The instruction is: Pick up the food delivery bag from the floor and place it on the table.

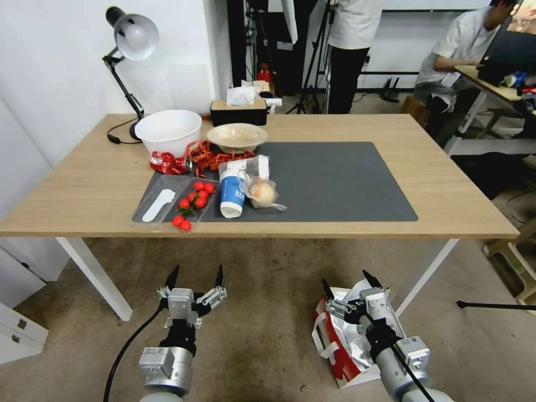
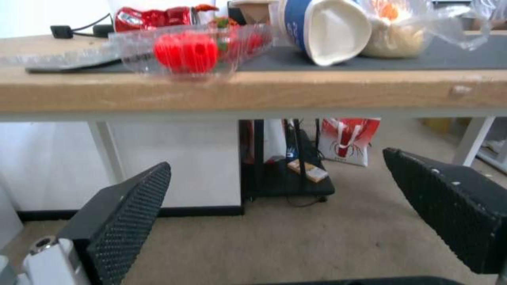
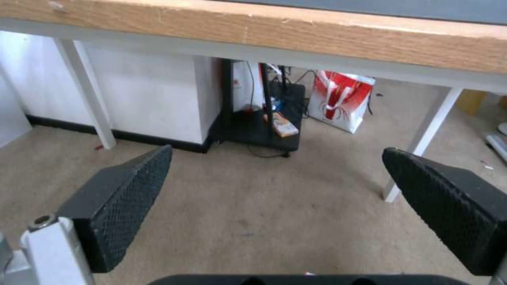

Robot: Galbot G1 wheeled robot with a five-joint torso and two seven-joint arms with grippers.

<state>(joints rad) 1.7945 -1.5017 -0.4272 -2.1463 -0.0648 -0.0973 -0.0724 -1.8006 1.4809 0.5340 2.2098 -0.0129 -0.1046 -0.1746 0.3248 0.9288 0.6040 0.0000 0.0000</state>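
The food delivery bag (image 1: 340, 357) stands on the floor (image 1: 262, 318) at the right, just in front of the table (image 1: 84, 178). Its side is red, its handles are white straps, and crinkled silver foil shows in its open top. My right gripper (image 1: 347, 282) hangs over the bag's far end, open, with nothing between its fingers. In the right wrist view that gripper (image 3: 277, 152) faces the carpet under the table edge (image 3: 317, 35). My left gripper (image 1: 195, 276) is open over bare floor to the left, level with the table edge (image 2: 317, 91).
On the table's dark mat (image 1: 335, 178) lie a blue cup (image 1: 230, 192), a clear food bag (image 1: 262, 192) and a tomato tray (image 1: 192, 204), with bowls behind them. White table legs (image 1: 95, 276) flank me. A second red and white bag (image 3: 340, 101) stands beyond the table.
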